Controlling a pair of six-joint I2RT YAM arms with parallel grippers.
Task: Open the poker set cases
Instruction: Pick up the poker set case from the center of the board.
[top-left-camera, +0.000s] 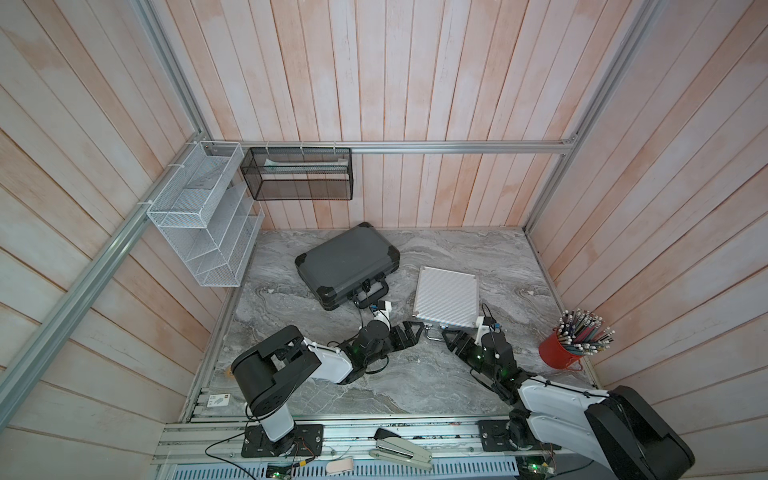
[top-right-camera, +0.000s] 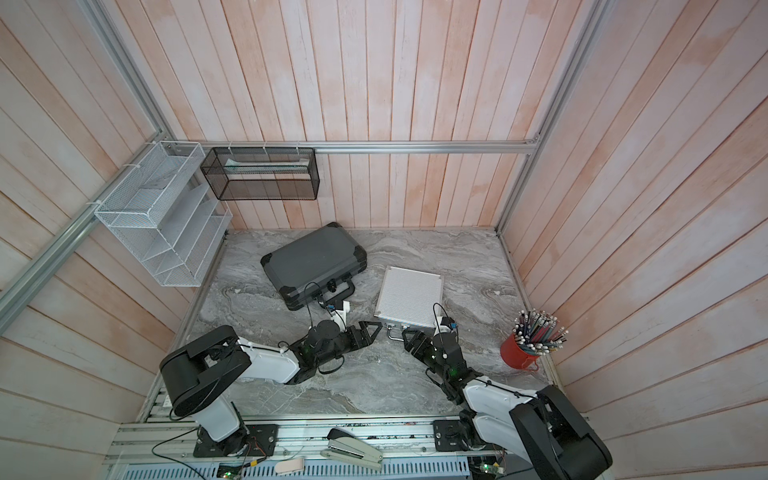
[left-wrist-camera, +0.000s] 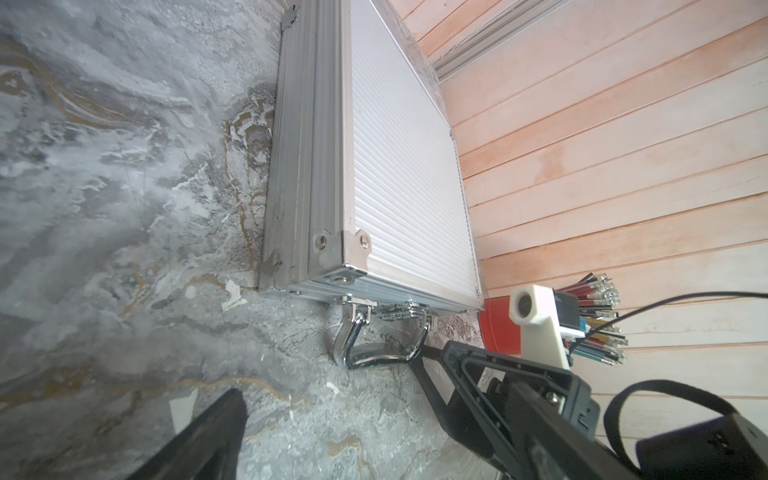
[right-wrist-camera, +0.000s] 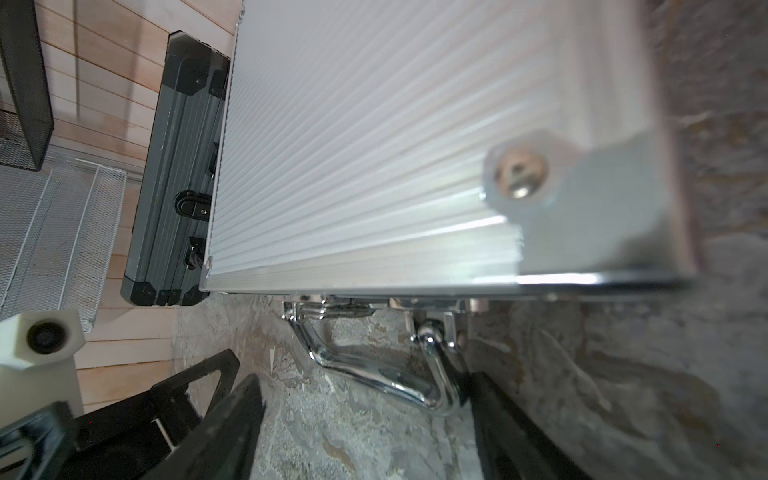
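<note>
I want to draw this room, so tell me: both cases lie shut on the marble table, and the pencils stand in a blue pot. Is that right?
Almost. The pot holding the pencils is red, not blue, as both top views show. The rest holds: the dark grey case and the silver case both lie shut on the marble table.

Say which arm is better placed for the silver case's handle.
Right: the right gripper has its jaws either side of the handle of the silver case; the left gripper hangs open beside it.
</note>
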